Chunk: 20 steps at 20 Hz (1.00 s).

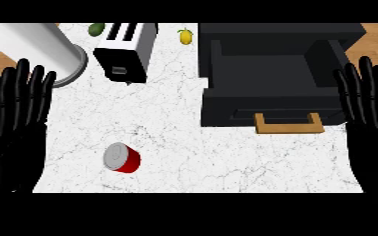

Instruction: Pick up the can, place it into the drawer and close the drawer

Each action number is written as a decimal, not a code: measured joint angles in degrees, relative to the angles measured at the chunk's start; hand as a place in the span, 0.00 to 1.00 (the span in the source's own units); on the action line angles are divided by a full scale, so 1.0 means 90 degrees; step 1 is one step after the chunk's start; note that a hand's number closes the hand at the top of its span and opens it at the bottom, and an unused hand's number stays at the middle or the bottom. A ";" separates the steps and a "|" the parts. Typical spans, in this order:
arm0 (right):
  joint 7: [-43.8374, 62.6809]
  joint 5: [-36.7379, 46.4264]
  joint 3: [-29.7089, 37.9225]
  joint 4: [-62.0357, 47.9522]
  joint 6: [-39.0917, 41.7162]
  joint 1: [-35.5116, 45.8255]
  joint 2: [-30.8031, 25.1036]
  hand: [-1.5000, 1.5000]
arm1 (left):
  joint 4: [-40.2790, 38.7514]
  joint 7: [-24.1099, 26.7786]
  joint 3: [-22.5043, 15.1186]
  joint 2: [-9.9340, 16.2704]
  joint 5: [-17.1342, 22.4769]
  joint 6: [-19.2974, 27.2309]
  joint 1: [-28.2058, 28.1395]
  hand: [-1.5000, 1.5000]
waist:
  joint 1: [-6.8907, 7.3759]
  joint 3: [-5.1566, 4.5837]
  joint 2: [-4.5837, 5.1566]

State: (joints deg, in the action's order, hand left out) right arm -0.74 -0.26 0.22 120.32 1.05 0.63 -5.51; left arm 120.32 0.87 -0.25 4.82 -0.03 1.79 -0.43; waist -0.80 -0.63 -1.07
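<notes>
Red can (pixel 122 157) sits on the white marbled counter (pixel 221 155), lower left, well apart from the black drawer (pixel 277 77). From my view I see its silver top tipped toward me and a red wall below; I can't tell whether it stands upright or leans. Nothing is touching it.

Drawer is already pulled open at upper right, cavity dark and looks bare, wooden handle (pixel 289 123) on the front face pointing at me.

Left hand (pixel 26 100) is at the left edge, fingers straight and spread, pointing up, holding nothing. Right hand (pixel 359 92) mirrors it at the right edge, also spread and holding nothing, just beside the drawer's right wall. Both are resting.

Step in hand, as I read it: the pick hasn't started. Plan:
- Use the left hand; the can is on its side of the counter and closer to it.
- Come in from the can's left flank, thumb on one side and fingers on the other, wrapping the red wall rather than pinching the rim. A round can likely rolls or skids if nudged off-centre.
- Lift well up before going right; the drawer's front wall stands between can and cavity.
- Set it down inside the cavity, away from the front wall, so it doesn't catch on closing.
- Close by pushing on the front face near the handle.

Clutter along the back: toaster (pixel 127 50), a large silver cylinder (pixel 44 50), a yellow fruit (pixel 185 36), and a green one (pixel 97 28). All are well clear of the carry path.
</notes>
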 measured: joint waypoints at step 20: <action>0.1371 -0.0103 0.0487 -0.0105 -0.0456 -0.0566 0.0112 0.00 | 0.1567 -0.2034 -0.2951 -0.0526 -0.2655 0.4351 -0.3389 0.00 | 0.0144 0.0077 0.0104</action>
State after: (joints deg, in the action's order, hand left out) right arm 11.60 -1.19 4.60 119.38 -3.05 -4.46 -4.50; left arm 134.42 -17.43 -26.80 0.08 -23.92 40.95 -30.93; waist 0.49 0.07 -0.14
